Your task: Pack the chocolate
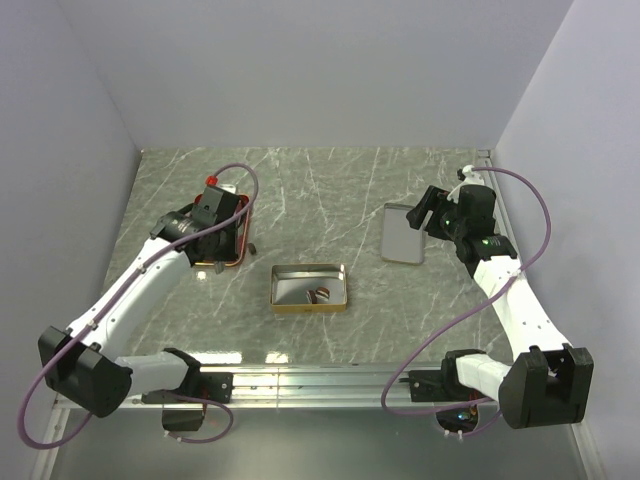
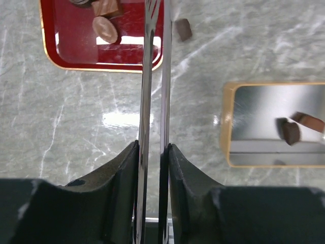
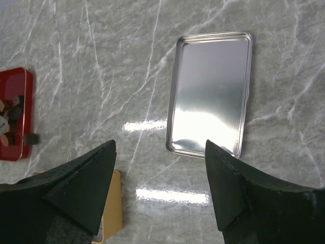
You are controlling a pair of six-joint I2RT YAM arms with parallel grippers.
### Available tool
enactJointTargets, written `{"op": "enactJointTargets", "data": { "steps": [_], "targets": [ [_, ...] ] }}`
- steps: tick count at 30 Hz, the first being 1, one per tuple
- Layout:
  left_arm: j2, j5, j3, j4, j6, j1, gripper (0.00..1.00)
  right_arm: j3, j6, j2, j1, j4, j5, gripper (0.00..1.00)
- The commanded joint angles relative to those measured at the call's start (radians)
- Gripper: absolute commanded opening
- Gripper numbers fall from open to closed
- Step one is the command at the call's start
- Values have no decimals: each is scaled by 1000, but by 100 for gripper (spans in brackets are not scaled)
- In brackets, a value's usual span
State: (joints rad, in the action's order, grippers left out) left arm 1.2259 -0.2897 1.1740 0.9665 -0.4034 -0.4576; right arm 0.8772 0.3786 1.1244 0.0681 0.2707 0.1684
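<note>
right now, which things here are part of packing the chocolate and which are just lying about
Job: chocolates, red tray, stray chocolate beside it, gold tin, tweezers in left gripper.
Lying about: silver lid, by the open right gripper.

red tray (image 2: 76, 48): cut off at top edge; gold tin (image 2: 226, 127): cut off at right edge
</note>
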Motion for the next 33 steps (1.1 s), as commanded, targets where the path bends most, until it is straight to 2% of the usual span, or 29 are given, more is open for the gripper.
{"op": "enactJointTargets", "data": {
  "steps": [1, 9, 16, 33],
  "targets": [
    [-49, 60, 53, 3, 26, 2, 34, 26, 11, -5, 9, -19, 10, 77],
    [-80, 66, 33, 23, 31, 2, 34, 20, 17, -3, 7, -28, 16, 77],
    [-85, 149, 10, -40, 28, -7, 36, 22, 14, -5, 10, -24, 14, 77],
    [-6, 90, -34, -15, 6, -62, 44, 20, 14, -6, 10, -18, 10, 77]
  ]
}}
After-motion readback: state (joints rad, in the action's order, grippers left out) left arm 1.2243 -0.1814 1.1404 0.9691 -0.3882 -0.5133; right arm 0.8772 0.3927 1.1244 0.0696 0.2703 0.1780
